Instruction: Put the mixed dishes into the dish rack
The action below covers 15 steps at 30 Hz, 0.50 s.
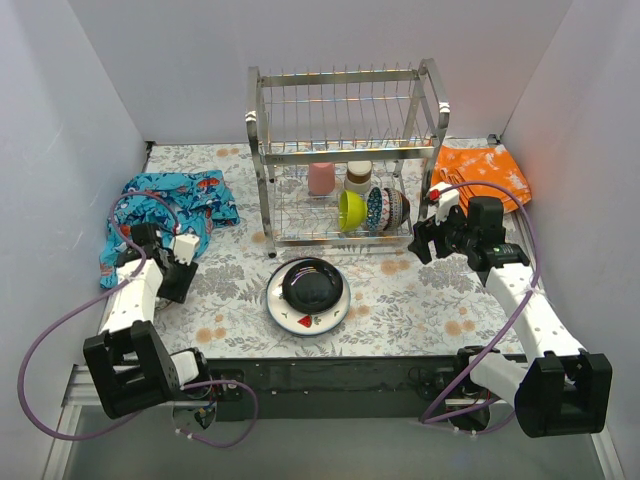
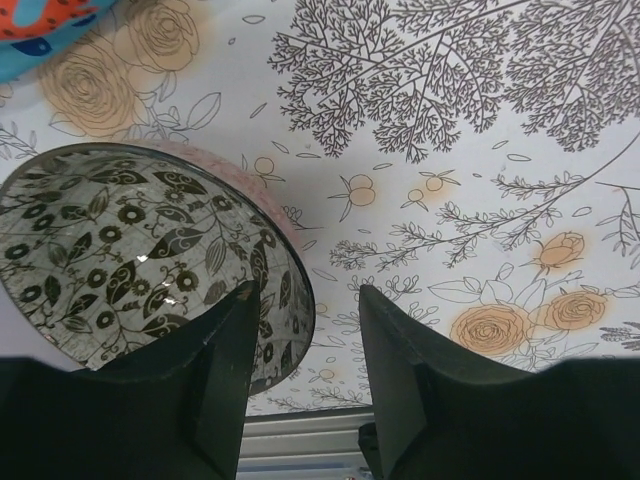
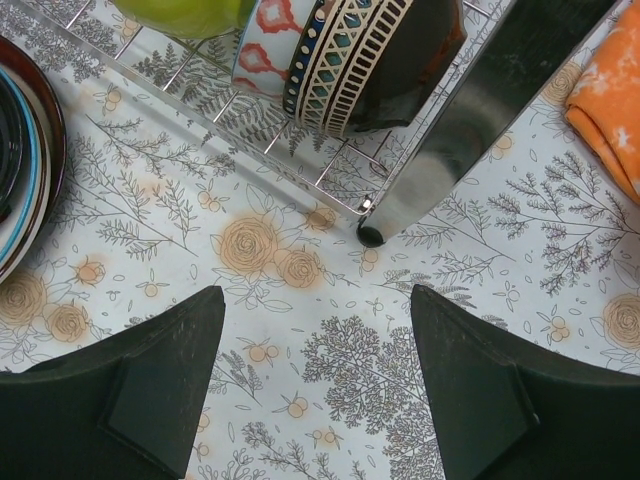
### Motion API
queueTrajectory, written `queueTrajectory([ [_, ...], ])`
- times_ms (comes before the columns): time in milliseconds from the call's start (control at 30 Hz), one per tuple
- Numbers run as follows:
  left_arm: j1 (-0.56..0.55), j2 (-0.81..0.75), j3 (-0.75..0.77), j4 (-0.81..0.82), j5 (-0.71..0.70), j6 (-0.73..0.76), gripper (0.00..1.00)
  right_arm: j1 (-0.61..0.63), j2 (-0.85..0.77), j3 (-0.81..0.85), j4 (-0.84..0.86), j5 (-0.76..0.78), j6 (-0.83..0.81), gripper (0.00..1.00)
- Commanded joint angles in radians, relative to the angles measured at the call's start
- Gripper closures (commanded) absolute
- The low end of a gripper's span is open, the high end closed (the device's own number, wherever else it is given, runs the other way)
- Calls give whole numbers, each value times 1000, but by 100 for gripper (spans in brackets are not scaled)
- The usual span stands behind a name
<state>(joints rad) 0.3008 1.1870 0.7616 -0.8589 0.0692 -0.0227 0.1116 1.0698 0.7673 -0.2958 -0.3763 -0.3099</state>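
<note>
Straddling patterned bowl (image 2: 130, 260) rim, table (image 2: 450, 200) left edge, unclenched left gripper (image 2: 305, 295) should pinch deep, squarely; right gripper (image 3: 315, 295) gapes empty.

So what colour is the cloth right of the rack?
Orange cloth; top view shows it best.
</note>
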Motion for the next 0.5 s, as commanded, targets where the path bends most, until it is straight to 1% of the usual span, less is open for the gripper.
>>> queueTrajectory([
  [0,0,14,-41,54,-32,1,57,-3,-24,-22,40,-1,11,17],
  [67,1,22,-48,67,-43,-9,61,-3,-34,-31,41,4,12,17],
  [167,0,34,-53,80,-55,-17,71,-4,-45,-45,43,5,18,17],
  [200,1,33,-54,83,-57,-22,80,-4,-47,-46,44,4,20,17],
  [300,1,10,-19,48,-46,-10,95,-4,-50,-48,44,2,22,17],
  [333,1,-7,2,28,-26,-5,98,-6,-51,-46,43,5,22,17],
  [367,1,-12,72,-44,0,3,100,-6,-51,-43,37,13,20,17],
  [433,1,-9,161,-122,58,20,100,-7,-47,-34,30,20,11,17],
  [467,1,9,276,-220,139,44,100,-7,-45,-31,23,23,8,17],
])
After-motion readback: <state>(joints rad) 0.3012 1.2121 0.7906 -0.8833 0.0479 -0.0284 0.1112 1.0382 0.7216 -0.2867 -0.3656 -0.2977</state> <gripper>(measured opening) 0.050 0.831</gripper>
